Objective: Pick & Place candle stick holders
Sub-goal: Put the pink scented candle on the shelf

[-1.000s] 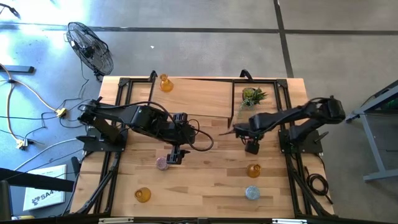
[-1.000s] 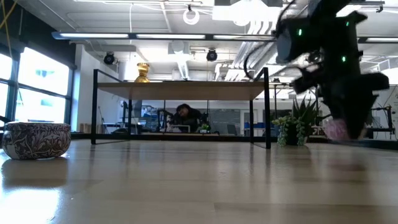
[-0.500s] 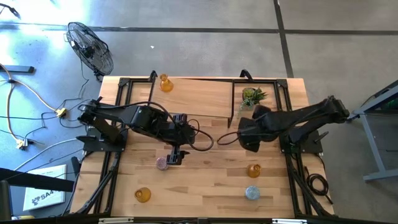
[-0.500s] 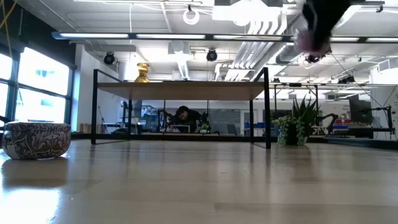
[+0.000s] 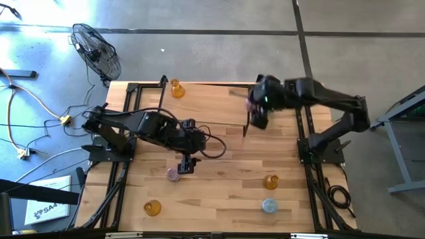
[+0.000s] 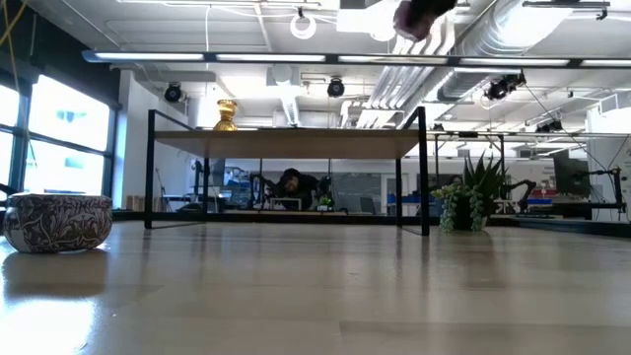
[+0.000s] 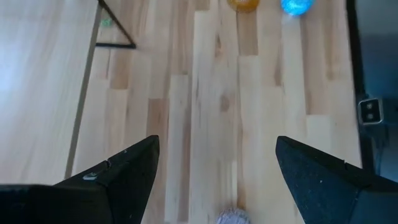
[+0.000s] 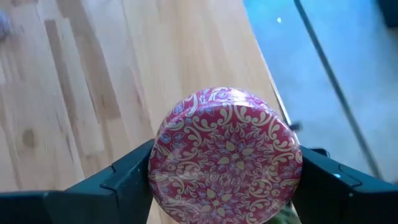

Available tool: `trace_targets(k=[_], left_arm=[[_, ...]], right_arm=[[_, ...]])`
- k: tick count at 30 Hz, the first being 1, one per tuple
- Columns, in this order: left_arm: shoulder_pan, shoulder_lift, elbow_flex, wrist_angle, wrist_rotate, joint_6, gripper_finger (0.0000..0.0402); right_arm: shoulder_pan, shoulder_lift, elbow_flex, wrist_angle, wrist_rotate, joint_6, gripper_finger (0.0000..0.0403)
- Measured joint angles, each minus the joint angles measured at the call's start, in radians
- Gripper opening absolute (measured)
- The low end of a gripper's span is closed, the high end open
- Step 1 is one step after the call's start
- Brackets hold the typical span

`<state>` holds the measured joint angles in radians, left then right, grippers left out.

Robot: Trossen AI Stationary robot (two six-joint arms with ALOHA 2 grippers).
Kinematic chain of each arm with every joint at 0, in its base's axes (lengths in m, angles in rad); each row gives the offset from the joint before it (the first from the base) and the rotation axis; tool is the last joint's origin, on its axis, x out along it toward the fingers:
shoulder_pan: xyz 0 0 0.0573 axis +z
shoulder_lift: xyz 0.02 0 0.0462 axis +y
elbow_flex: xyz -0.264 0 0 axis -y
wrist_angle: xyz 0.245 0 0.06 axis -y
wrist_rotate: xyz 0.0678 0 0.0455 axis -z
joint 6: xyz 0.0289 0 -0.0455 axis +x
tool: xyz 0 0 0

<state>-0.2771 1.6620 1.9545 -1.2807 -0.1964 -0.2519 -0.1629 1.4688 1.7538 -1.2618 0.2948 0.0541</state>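
Observation:
My right gripper (image 5: 255, 107) is shut on a pink patterned round holder (image 8: 225, 151), high over the right end of the raised wooden shelf (image 5: 199, 106); it shows blurred at the top of the low view (image 6: 422, 14). My left gripper (image 5: 186, 164) is open, high over mid-table, with a second pink holder (image 5: 173, 174) standing on the table below its fingertips (image 7: 230, 216). An amber holder (image 5: 176, 88) stands on the shelf. Another amber holder (image 5: 271, 181), a blue one (image 5: 269, 206) and a third amber one (image 5: 153, 208) stand on the near part of the table. My right gripper pinches the pink holder by its two opposite round sides (image 8: 163, 163) between its two fingers (image 8: 127, 183). The holder's patterned round face looks at the wrist camera. The holder is lifted clear, above the shelf.
The shelf's black frame posts (image 5: 247, 123) stand on the table's far half. The spiky green plant is mostly hidden under my right arm in the high view and shows in the low view (image 6: 471, 194). A patterned round piece (image 6: 59, 221) stands close at the left of the low view. A fan (image 5: 96, 50) stands on the floor beyond the table.
My right gripper has risen from the table's right middle and gone toward the far edge, carrying the pink holder lifted clear up to over the shelf's right end.

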Motion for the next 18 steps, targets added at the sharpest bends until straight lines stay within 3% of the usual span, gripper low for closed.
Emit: trace_targets(k=[6,14,18], left_arm=[[0.0,-0.004,0.0,-0.055,-0.073,-0.001,0.0314],[0.0,-0.01,0.0,-0.173,-0.182,-0.055,0.0314],[0.0,-0.01,0.0,-0.227,-0.208,-0.102,0.0314]], right_arm=[[-0.151,0.152,0.088,0.01,-0.124,-0.094,0.0284],[-0.208,0.445,0.254,-0.057,-0.216,-0.19,0.0284],[-0.237,0.493,0.267,-0.068,-0.27,-0.224,0.0284]])
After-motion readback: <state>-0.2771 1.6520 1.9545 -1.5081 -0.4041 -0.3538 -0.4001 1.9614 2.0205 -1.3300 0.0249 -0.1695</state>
